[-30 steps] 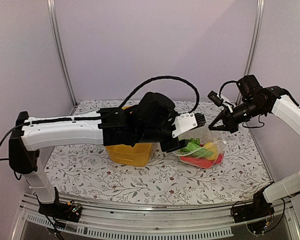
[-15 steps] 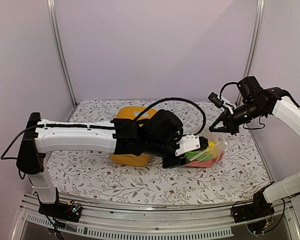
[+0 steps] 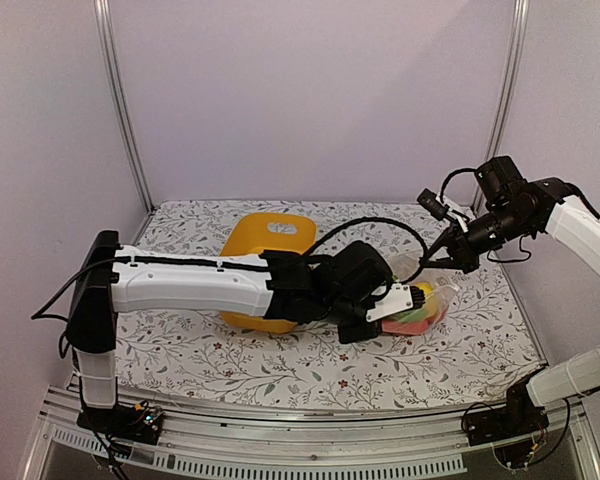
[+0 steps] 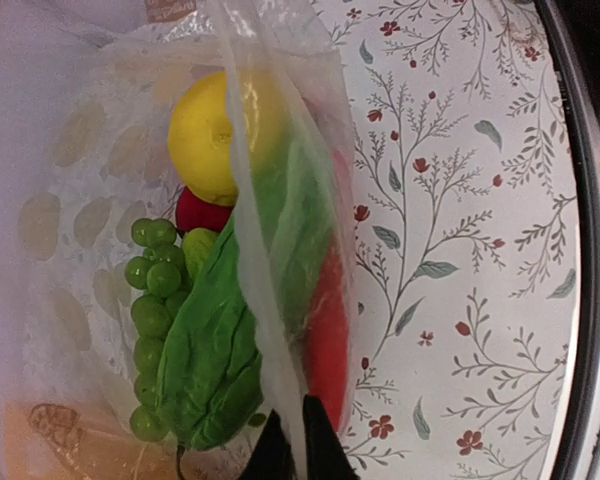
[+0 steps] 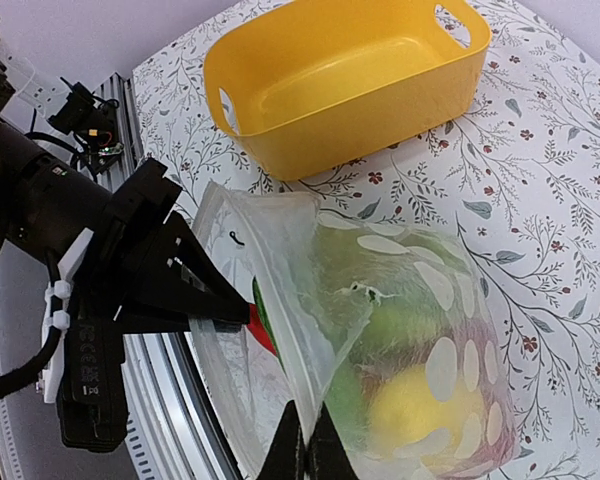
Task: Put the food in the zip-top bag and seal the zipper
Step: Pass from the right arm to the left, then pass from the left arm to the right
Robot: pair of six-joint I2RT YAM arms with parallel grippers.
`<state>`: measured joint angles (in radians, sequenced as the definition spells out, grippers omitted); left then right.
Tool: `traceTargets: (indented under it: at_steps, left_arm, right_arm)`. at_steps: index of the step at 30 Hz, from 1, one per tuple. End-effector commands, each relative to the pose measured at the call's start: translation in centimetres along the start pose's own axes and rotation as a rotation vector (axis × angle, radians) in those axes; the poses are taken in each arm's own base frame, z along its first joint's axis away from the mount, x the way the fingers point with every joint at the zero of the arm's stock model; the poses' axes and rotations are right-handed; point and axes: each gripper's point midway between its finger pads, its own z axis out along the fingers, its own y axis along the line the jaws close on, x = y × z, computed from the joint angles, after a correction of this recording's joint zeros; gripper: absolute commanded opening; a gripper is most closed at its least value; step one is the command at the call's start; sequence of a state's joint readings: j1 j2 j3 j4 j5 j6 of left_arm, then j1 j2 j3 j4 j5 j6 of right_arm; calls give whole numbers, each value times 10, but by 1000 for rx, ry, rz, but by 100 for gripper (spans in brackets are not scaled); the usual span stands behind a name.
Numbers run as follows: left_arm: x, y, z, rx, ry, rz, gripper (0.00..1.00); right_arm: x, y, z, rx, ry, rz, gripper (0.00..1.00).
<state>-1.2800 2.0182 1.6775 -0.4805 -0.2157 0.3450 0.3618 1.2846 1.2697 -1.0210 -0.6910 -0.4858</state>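
Top view: left gripper (image 3: pixel 418 298) sits low at the bag (image 3: pixel 435 308), which lies on the table (image 3: pixel 280 370) right of the basket (image 3: pixel 270 235). Right gripper (image 3: pixel 445 262) is at the bag's upper edge. I can't judge the jaws from here.

Left wrist: fingertips nearly together, pinching a fold of bag film. Food (image 4: pixel 215 340) is inside the bag.

Right wrist: jaws closed on the bag's near lip. Left fingers pinch the far edge.

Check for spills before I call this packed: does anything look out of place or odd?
Nothing lies spilled: the food sits inside the zip-top bag, and the yellow basket stands upright and empty. Only the bag's mouth gapes, its edge pinched by the left gripper and the right gripper.
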Motion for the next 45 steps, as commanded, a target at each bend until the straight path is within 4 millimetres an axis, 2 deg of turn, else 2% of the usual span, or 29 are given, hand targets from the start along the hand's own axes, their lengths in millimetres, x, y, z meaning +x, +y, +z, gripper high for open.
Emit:
traceTargets:
  at_steps: [1,6,10,14,17,20,22,27,31,36,40,42,45]
  left_arm:
    - [-9,12,-11,-66,-26,-15,0]
    - [-32,18,-42,-59,-84,-56,0]
    - [-46,40,-78,-131,-121,-141,0]
    - [-57,45,-107,-122,-178,-225,0]
    - [-46,41,-100,-126,-186,-235,0]
    - [-27,37,-82,-147,-124,-229,0]
    - [-25,33,-79,-134,-115,-236,0]
    - [-23,27,-80,-104,-115,-252,0]
    - [-22,33,-89,-134,-115,-268,0]
    - [-24,47,-104,-192,-130,-275,0]
    - [-14,65,-110,-292,-104,-316,0]
    - [-11,64,-110,-290,-110,-332,0]
    - [-8,60,-105,-275,-112,-351,0]
  right_arm:
    - [-1,6,-2,-14,-11,-2,0]
    - [-9,16,-5,-77,-16,-2,0]
    - [-16,35,-11,-150,-8,-34,8]
    - [-15,52,0,-224,29,-62,10]
    - [-19,59,8,-260,30,-85,8]
    - [-26,49,15,-242,48,-78,7]
    - [-32,44,18,-236,49,-79,8]
    - [-39,45,16,-247,32,-82,13]
    - [-37,35,7,-203,6,-66,16]
    - [-36,5,-15,-109,-60,9,31]
    - [-35,13,-30,-95,-126,-38,43]
    - [-29,17,-29,-94,-141,-54,49]
    - [-15,13,-18,-91,-132,-56,50]
